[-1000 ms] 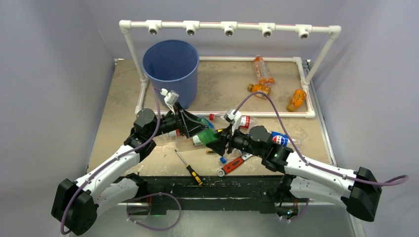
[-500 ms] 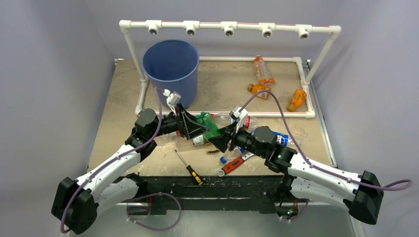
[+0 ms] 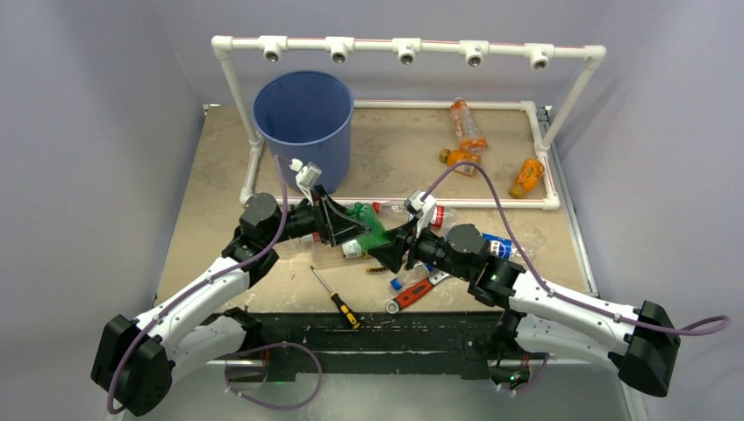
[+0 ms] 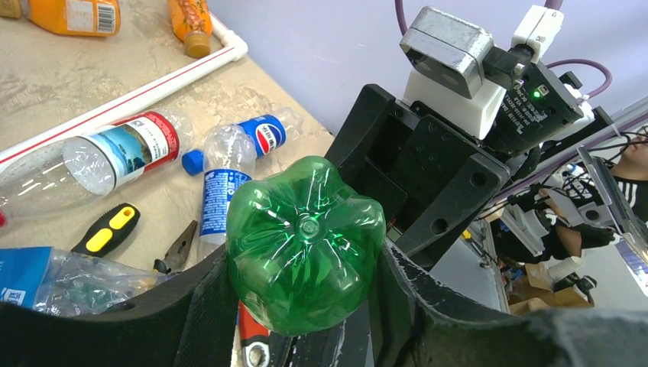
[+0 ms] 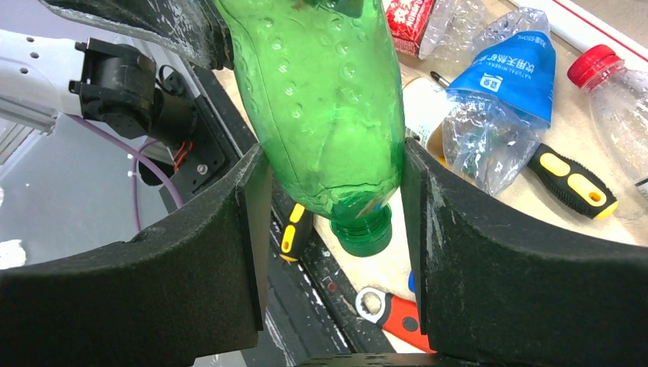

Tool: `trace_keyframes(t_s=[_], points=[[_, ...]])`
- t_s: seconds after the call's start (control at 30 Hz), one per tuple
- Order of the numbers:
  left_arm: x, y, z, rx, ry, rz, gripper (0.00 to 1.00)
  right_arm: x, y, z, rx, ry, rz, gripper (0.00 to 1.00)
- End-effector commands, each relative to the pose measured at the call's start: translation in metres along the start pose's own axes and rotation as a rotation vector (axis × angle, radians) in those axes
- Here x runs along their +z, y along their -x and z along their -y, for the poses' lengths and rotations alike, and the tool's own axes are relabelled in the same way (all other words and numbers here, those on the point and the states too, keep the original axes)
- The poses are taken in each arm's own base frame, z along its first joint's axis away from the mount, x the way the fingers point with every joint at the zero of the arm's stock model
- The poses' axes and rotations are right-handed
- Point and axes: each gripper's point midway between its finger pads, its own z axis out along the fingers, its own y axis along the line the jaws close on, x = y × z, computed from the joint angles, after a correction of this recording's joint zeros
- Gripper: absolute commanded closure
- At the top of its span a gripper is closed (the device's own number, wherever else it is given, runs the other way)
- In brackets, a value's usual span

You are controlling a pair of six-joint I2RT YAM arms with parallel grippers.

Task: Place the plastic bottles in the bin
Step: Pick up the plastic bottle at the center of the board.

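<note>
While both arms lean in from the near edge with elbows bent outward, they meet over the front middle of the desk (image 3: 219, 175), wrists turned toward one another so the two claws face nose to nose. Left claw (image 4: 299, 256) pinches the fat end of the green bottle (image 4: 306, 229), its dark fingers lying against either side just behind the lobed base, which stares straight into that wrist's camera. Right claw (image 5: 334, 157) pinches the same bottle lower down near the shoulder, one pad on each flank, with the neck between the fingers, pointing back toward the palm. So the green bottle hangs between the two claws, lifted off the desk, well in front of the bin (image 3: 298, 145) and not inside it. Its plastic is bright translucent green, dimpled along the body, and I see no cap on it, only an open threaded mouth. Beneath it lies a clutter of other bottles: a clear one with a Pepsi label (image 4: 256, 134), a clear one with a red-edged picture label (image 4: 122, 153), a crushed one with a blue label (image 5: 504, 84). Three orange bottles (image 3: 465, 123) lie at the far right inside the white pipe frame (image 3: 404, 44). A screwdriver (image 3: 335, 298) and a red-handled wrench (image 3: 411, 294) rest near the front edge
</note>
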Motion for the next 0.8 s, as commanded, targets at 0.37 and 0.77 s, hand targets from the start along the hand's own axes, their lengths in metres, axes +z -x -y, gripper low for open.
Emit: trace_keyframes(t_s=[0.37, 0.77], points=[[-0.016, 0.046, 0.031, 0.059, -0.034, 0.255, 0.73, -0.033, 0.071, -0.020, 0.078, 0.033, 0.242, 0.05], [-0.083, 0.130, 0.103, -0.122, -0.261, 0.769, 1.00, -0.102, 0.126, -0.055, 0.271, 0.323, 0.678, 0.09]])
